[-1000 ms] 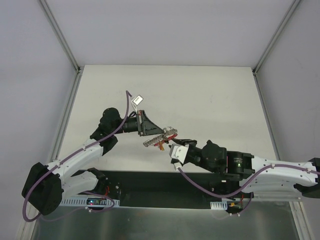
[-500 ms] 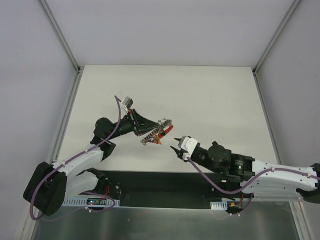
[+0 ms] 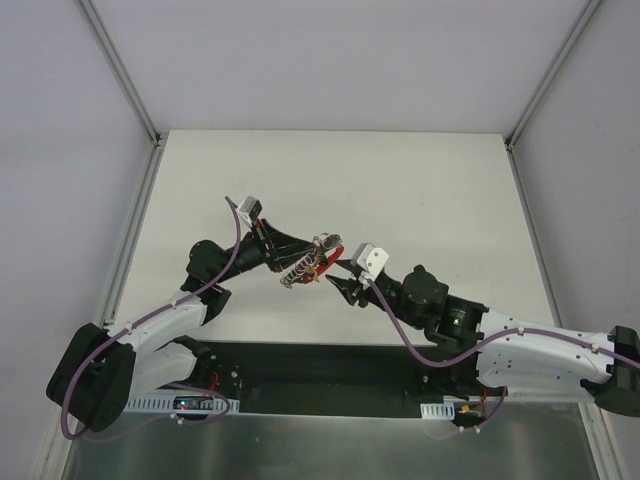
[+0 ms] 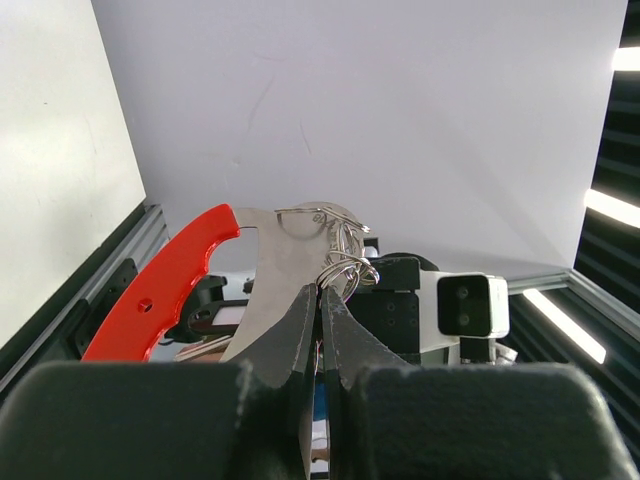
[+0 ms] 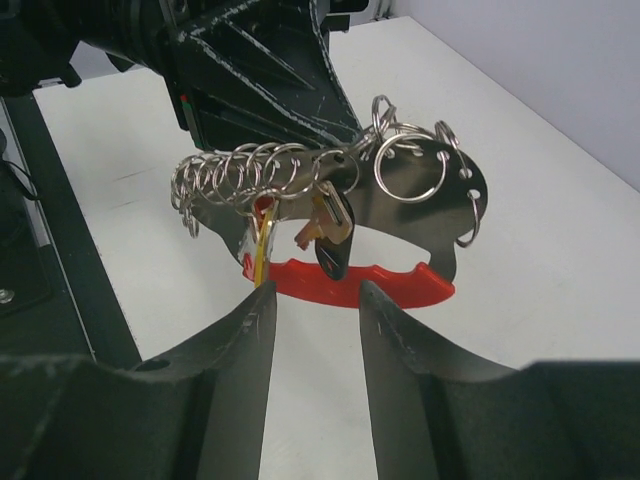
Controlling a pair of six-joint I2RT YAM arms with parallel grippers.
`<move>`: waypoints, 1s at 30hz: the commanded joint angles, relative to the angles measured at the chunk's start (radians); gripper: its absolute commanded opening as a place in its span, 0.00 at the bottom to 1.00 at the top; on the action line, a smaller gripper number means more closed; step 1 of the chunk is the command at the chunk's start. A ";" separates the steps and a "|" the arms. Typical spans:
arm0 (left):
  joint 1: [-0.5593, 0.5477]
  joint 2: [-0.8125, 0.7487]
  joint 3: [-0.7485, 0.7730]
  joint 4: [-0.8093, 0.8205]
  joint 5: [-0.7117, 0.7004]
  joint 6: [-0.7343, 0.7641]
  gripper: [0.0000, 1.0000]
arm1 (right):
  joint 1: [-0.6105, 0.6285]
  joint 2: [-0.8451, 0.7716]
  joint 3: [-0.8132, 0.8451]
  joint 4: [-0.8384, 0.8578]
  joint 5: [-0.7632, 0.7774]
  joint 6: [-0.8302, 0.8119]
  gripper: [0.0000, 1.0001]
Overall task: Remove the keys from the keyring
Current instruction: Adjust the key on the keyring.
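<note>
Broadly, the white surface (image 3: pixel 420 180) spreads beneath both arms, which meet above its near middle. The left arm (image 3: pixel 170 310) reaches in from one side and the right arm (image 3: pixel 520 345) from the other. The left gripper (image 3: pixel 305 250) has its jaws pressed together on the keyring (image 5: pixel 275 170), holding it in the air above the surface. The right gripper (image 3: pixel 343 280) faces it from just beside, jaws apart with nothing between them. In the right wrist view its two fingers (image 5: pixel 240 380) frame the bunch, with their tips just short of it. The keyring is a chain of small silvery loops joined to a flat silvery plate (image 5: pixel 420 215), which has a red plastic edge (image 5: pixel 350 283) along its lower side. More loops hang through holes at the plate's rim. The keys (image 5: pixel 328 235) dangle under the chain, between it and the red edge. One is dark-headed, with a brassy one beside it and a thin yellow-and-red piece (image 5: pixel 261 245) to their left.
</note>
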 commanded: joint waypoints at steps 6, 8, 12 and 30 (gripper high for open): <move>0.007 -0.032 -0.008 0.086 -0.028 -0.033 0.00 | -0.014 0.088 0.103 0.110 -0.056 0.047 0.41; 0.007 -0.030 -0.008 0.088 -0.028 -0.033 0.00 | -0.016 0.105 0.116 0.115 -0.056 0.050 0.41; 0.008 -0.035 -0.011 0.089 -0.032 -0.033 0.00 | -0.014 0.137 0.136 0.121 -0.046 0.058 0.40; 0.007 -0.030 -0.018 0.102 -0.048 -0.037 0.00 | -0.033 0.148 0.120 0.100 0.006 0.084 0.01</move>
